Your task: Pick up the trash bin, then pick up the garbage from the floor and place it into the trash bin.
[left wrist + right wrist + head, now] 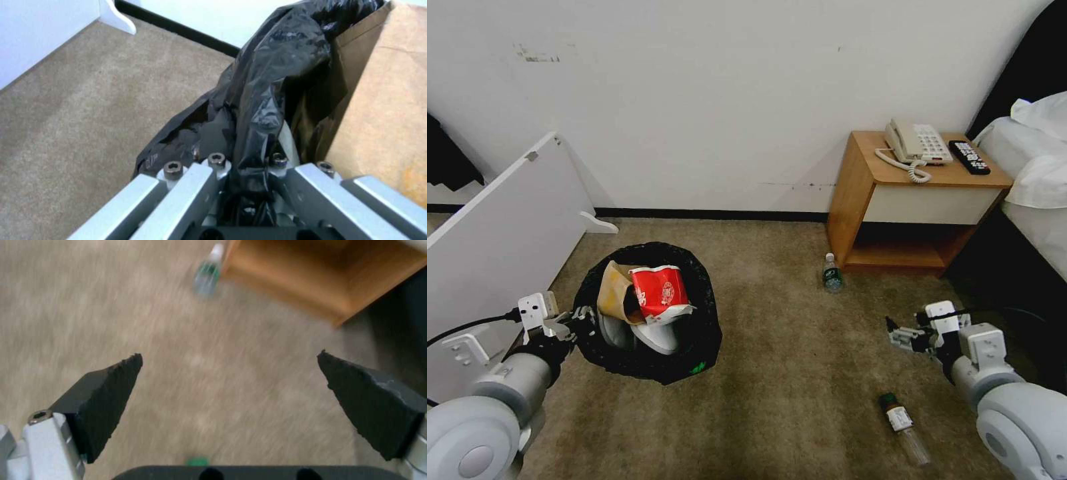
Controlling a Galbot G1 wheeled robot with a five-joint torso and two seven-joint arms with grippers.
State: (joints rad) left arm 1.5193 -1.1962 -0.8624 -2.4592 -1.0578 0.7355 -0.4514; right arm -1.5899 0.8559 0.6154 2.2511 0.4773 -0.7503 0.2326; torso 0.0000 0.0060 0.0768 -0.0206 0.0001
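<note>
I have the left gripper pinched on the trash bin's bagged rim as it sits on the floor, while my right gripper hangs wide, ready near two bottles.

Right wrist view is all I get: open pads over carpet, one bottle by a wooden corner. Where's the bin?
Observer: The bin is at the robot's left, its bagged rim clamped in the left gripper.
Operator: Anything in it?
Observer: Yes: a brown paper bag, a red-white wrapper and a white slipper.
Operator: Other litter on the floor?
Observer: A second bottle lies on the carpet just below the right gripper in the head view, closer than the bottle by the nightstand.
</note>
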